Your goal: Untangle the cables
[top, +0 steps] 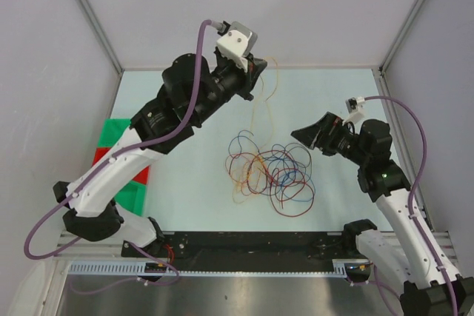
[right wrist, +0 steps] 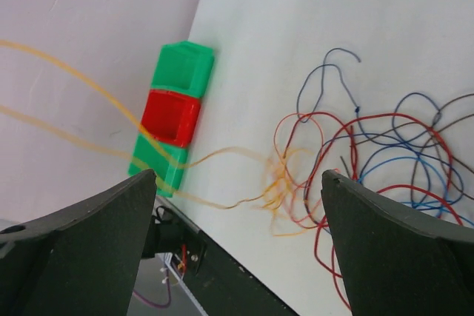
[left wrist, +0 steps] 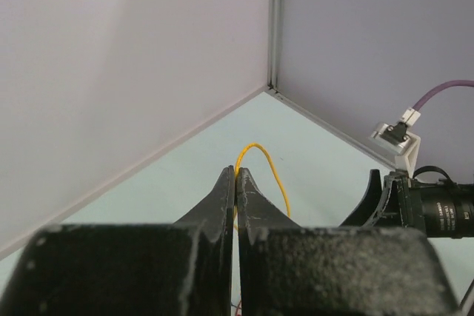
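The cables (top: 270, 172) lie as a loose tangle of red, maroon, blue and purple wires on the pale table, right of centre. My left gripper (top: 259, 70) is raised near the back wall and shut on an orange-yellow wire (top: 277, 79) that hangs down toward the tangle. In the left wrist view the fingertips (left wrist: 236, 172) pinch this wire (left wrist: 263, 160), which loops above them. My right gripper (top: 307, 137) is open and empty, hovering right of the tangle. Its view (right wrist: 241, 175) shows the tangle (right wrist: 385, 153) and the stretched, blurred orange-yellow wire (right wrist: 222, 153).
Green and red bins (top: 118, 160) stand at the table's left edge, also in the right wrist view (right wrist: 174, 109). Grey walls close the back and sides. The right arm's wrist camera (left wrist: 400, 138) shows in the left wrist view.
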`<act>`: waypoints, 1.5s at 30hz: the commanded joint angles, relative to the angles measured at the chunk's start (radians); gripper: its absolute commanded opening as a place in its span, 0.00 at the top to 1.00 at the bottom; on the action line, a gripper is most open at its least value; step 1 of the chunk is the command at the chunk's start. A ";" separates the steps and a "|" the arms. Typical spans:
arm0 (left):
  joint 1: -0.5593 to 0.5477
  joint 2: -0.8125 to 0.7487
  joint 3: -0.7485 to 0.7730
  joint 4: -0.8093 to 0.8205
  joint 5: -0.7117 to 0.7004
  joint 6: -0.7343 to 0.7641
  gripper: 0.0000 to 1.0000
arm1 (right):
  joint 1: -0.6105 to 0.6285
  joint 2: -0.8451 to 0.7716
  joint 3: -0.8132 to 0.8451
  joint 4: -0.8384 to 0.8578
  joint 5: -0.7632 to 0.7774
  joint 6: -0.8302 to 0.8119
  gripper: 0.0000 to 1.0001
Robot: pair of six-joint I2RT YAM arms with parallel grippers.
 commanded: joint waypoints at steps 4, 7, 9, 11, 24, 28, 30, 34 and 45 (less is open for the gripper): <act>0.009 -0.021 0.061 0.117 0.065 -0.013 1.00 | 0.137 0.061 0.004 0.098 0.041 0.020 0.06; 0.009 -0.028 0.021 0.134 0.080 -0.031 1.00 | 0.215 0.102 0.004 0.098 0.115 0.006 0.08; 0.009 -0.034 -0.004 0.146 0.091 -0.039 1.00 | 0.241 0.136 0.004 0.099 0.155 0.006 0.08; 0.009 -0.040 -0.012 0.154 0.110 -0.039 1.00 | 0.267 0.160 0.004 0.112 0.204 0.012 0.08; 0.009 -0.032 -0.003 0.168 0.180 -0.083 1.00 | 0.384 0.502 0.007 0.316 0.294 0.089 0.10; 0.009 -0.009 0.070 0.158 0.217 -0.080 1.00 | 0.395 0.602 0.007 0.313 0.319 0.089 0.12; 0.009 0.003 0.122 0.154 0.241 -0.088 1.00 | 0.390 0.659 0.007 0.317 0.316 0.084 0.13; 0.009 0.018 0.232 0.140 0.297 -0.111 1.00 | 0.387 0.737 0.007 0.349 0.304 0.084 0.17; 0.009 -0.018 0.352 0.174 0.283 -0.046 1.00 | 0.376 0.765 0.007 0.325 0.302 0.070 0.19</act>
